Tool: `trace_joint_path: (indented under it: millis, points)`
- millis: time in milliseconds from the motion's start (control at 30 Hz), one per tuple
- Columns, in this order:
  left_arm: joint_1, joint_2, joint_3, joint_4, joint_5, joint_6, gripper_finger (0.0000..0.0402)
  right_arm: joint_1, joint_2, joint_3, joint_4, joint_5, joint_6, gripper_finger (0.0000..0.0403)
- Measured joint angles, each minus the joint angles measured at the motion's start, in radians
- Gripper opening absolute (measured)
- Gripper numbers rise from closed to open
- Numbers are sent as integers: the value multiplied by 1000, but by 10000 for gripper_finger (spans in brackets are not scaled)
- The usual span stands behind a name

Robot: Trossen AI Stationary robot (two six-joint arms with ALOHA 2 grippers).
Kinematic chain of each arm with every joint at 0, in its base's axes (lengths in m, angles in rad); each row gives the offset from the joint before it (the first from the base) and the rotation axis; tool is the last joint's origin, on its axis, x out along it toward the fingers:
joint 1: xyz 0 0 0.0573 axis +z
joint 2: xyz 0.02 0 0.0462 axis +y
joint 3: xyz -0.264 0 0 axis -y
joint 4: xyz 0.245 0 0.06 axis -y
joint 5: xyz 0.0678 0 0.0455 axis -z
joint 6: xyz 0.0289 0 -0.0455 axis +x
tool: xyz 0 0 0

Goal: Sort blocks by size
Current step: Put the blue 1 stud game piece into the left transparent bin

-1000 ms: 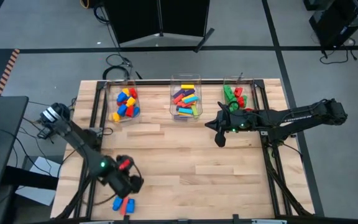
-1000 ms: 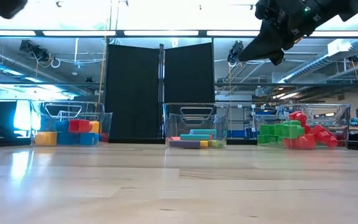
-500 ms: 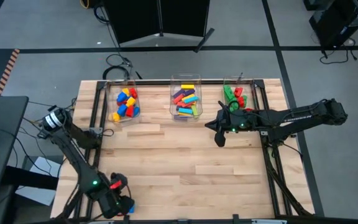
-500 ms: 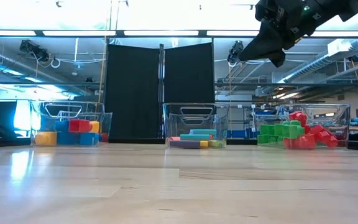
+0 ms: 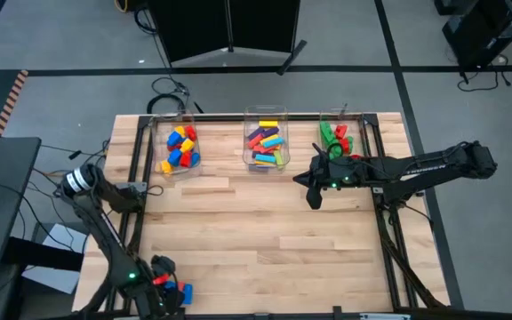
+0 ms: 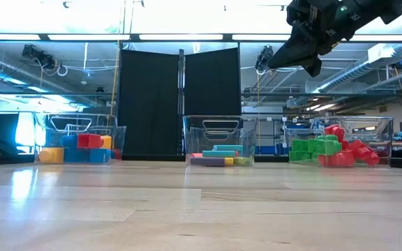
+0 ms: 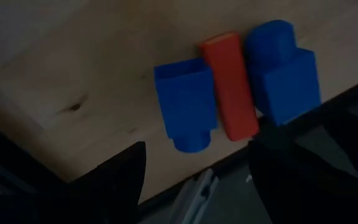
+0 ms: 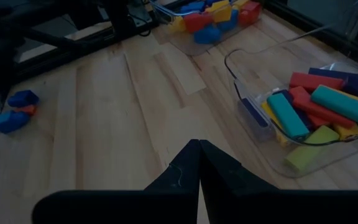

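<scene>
Left gripper (image 5: 163, 293) lowered, open; blocks (image 7: 232, 87): red between blues; right gripper (image 5: 315, 201) closed.

No legible text, label, brand, number or sign in any view. A pale marking runs along the right arm (image 5: 434, 165) in the high view, too small to read. The blocks (image 7: 232, 87) and clear bins (image 6: 219, 139) carry no readable print.
</scene>
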Motion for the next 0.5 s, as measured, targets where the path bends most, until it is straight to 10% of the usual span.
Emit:
trace_joint_path:
  millis: [500]
  points:
    - [0, 84, -2, 10, 3, 9, 286, 0, 0, 0, 0, 0, 0, 20]
